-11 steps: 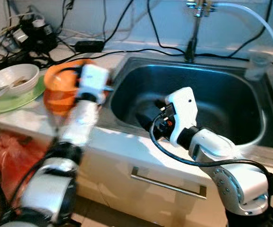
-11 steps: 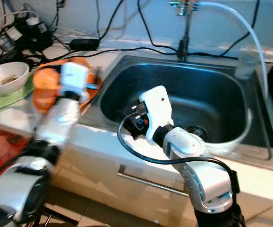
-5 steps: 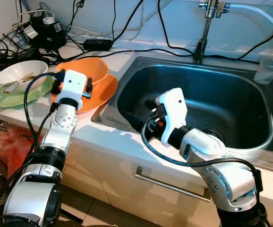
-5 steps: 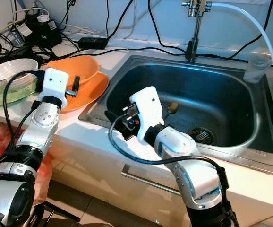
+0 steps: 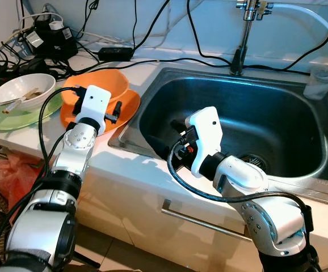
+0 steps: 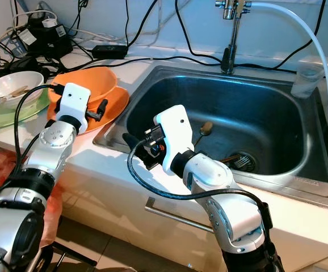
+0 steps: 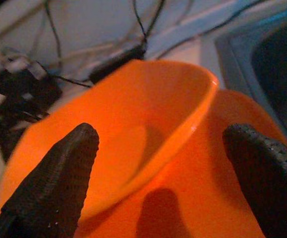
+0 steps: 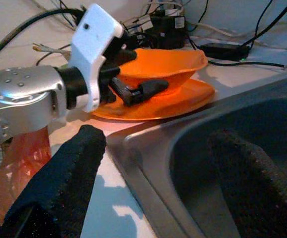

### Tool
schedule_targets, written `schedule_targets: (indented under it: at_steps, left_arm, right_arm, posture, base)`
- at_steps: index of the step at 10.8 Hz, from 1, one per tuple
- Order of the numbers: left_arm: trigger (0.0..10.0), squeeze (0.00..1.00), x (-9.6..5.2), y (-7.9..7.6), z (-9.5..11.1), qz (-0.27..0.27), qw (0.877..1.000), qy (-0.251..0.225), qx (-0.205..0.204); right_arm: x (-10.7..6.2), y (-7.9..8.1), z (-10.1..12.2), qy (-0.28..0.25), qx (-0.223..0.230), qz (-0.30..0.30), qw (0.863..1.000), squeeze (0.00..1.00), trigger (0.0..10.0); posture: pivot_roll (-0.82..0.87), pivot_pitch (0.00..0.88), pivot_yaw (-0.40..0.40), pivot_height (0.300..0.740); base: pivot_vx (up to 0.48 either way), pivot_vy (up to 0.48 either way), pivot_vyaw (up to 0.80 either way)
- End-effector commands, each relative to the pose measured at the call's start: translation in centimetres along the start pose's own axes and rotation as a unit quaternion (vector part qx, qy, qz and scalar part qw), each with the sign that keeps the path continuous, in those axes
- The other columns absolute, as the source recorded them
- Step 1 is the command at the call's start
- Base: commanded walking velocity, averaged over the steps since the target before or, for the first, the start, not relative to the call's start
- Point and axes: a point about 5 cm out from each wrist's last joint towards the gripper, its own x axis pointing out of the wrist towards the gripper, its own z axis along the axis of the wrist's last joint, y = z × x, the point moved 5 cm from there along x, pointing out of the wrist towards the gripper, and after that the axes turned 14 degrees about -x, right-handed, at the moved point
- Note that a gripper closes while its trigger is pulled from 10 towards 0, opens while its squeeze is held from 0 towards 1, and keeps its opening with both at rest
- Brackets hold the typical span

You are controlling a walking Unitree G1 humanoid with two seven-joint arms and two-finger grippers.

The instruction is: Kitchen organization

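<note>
Two left fingers (image 7: 59,178) — straddling orange bowl (image 7: 133,129)

No readable text, labels, brands or numbers on any item in view.

Head stereo pair looking down on sink (image 5: 238,119) — wrist views close, sharing orange bowl (image 7: 133,129)

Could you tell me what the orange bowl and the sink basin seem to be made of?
The orange bowl looks like plastic: uniform bright colour, thin rim, soft sheen, and light glows through its wall in the left wrist view. The sink basin looks like brushed stainless steel: grey metallic surface with dull, smeared reflections.
</note>
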Motion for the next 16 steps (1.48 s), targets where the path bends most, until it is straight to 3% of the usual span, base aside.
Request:
schedule_targets:
  at_steps: [1, 4, 9, 10, 11, 16]
  left_arm:
    - [10.0, 0.0, 0.3, -0.2, 0.2, -0.016, 1.0, 0.014, 0.001]
    - [10.0, 0.0, 0.6, -0.2, -0.2, -0.042, 0.998, 0.053, 0.009]
    - [10.0, 0.0, 0.5, 2.8, -0.3, -0.004, 0.997, 0.078, 0.023]
    - [4.4, 0.0, 0.5, 3.0, -0.3, -0.004, 0.996, 0.081, 0.021]
    - [0.0, 0.0, 0.5, 3.0, -0.2, -0.006, 0.996, 0.084, 0.019]
    - [0.0, 0.0, 0.4, 2.9, -0.4, -0.014, 0.996, 0.087, 0.012]
  right_arm:
    - [-0.2, 0.4, 0.4, -0.008, 0.004, 0.008, 1.0, 0.0, 10.0]
    - [-0.5, 0.9, 0.4, -0.008, 0.004, 0.004, 1.0, 0.0, 10.0]
    - [-0.6, 1.0, 0.3, -0.005, 0.001, 0.002, 1.0, 0.0, 10.0]
    - [-0.6, 0.9, 0.3, -0.004, 0.001, 0.001, 1.0, 0.0, 10.0]
    - [-0.6, 0.9, 0.3, -0.004, 0.001, 0.0, 1.0, 0.0, 10.0]
    - [-0.7, 0.7, 0.3, -0.003, 0.0, -0.004, 1.0, 0.0, 10.0]
  posture:
    - [-0.09, 0.0, 0.123, 0.74]
    - [-0.1, 0.0, 0.134, 0.74]
    - [-0.1, 0.0, 0.134, 0.74]
    - [-0.1, 0.0, 0.133, 0.74]
    - [-0.11, 0.0, 0.133, 0.74]
    - [-0.11, 0.0, 0.132, 0.74]
  base:
    - [0.0, 0.0, 0.0]
    - [0.0, 0.0, 0.0]
    - [0.0, 0.0, 0.0]
    - [0.0, 0.0, 0.0]
    - [0.0, 0.0, 0.0]
    - [0.0, 0.0, 0.0]
